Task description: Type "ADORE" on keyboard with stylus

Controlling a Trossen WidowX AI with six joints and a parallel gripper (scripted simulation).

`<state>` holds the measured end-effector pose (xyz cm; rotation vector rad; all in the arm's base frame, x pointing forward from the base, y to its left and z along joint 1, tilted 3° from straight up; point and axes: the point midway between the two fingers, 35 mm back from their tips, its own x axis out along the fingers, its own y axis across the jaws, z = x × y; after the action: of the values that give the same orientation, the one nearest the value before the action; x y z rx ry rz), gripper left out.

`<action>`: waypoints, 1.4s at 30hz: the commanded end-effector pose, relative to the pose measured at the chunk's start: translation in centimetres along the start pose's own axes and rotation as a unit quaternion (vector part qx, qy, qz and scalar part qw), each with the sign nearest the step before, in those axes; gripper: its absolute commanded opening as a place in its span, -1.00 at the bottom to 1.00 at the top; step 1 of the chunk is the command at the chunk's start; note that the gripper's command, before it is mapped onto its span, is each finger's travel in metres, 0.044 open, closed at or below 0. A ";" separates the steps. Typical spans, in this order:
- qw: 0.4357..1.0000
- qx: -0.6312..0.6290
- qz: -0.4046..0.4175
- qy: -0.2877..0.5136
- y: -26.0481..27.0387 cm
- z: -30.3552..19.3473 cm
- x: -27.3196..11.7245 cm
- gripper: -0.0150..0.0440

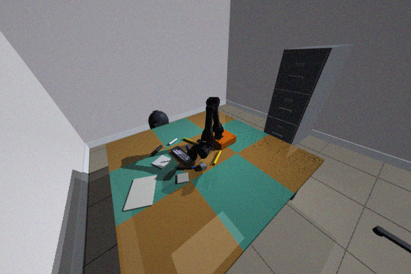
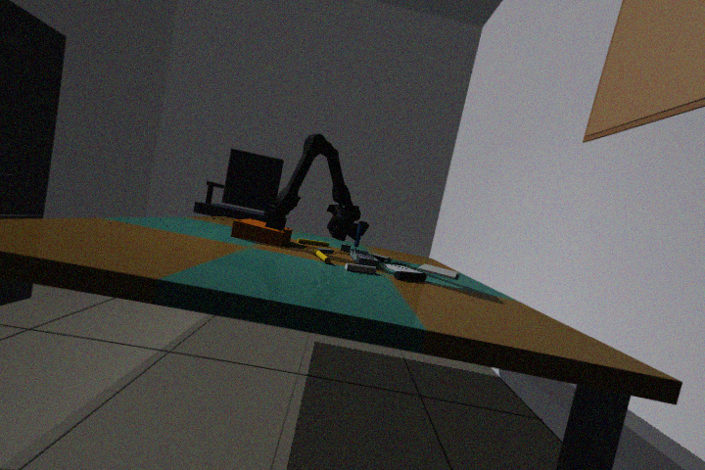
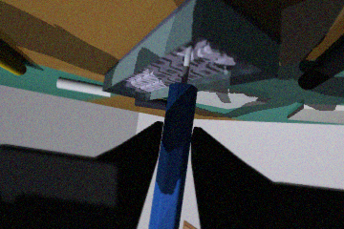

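Observation:
My gripper (image 2: 359, 226) (image 3: 177, 131) is shut on the blue stylus (image 1: 187, 148) (image 2: 358, 236) (image 3: 172, 159). The stylus stands nearly upright, with its thin tip pointing down at the keyboard. The dark keyboard (image 1: 179, 154) (image 2: 365, 258) (image 3: 146, 80) lies on the desk under the tip, its pale key letters partly in shadow. In the wrist view the tip is over the middle of the key rows. I cannot tell which key is under it, or whether it touches or presses one. The letters are too small and blurred to read.
Yellow markers (image 1: 217, 157) (image 1: 189, 140), a white marker (image 1: 172, 141) (image 3: 83, 87) and a black marker (image 1: 156, 149) (image 2: 409, 275) lie around the keyboard. Beside it are a pale pad (image 1: 157, 162), a grey block (image 1: 201, 166) and a small light square (image 1: 182, 177). A large white sheet (image 1: 140, 193) lies farther off.

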<state>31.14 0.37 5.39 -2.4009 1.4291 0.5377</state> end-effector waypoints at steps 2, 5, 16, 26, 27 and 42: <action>1.000 -0.005 0.002 0.002 0.1 0.3 0.2 -0.22; 1.000 -0.005 0.002 0.002 0.1 0.4 0.3 -0.22; 1.000 -0.005 0.002 0.002 0.0 -0.3 -0.1 -0.22; 1.000 -0.005 0.002 0.002 0.0 -3.0 -1.7 -0.22; 1.000 -0.005 0.002 0.002 0.0 -3.0 -1.7 -0.22; 1.000 -0.007 0.002 0.000 -0.3 -3.0 -1.2 -0.49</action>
<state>30.97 0.36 8.59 -2.4105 1.4363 0.5518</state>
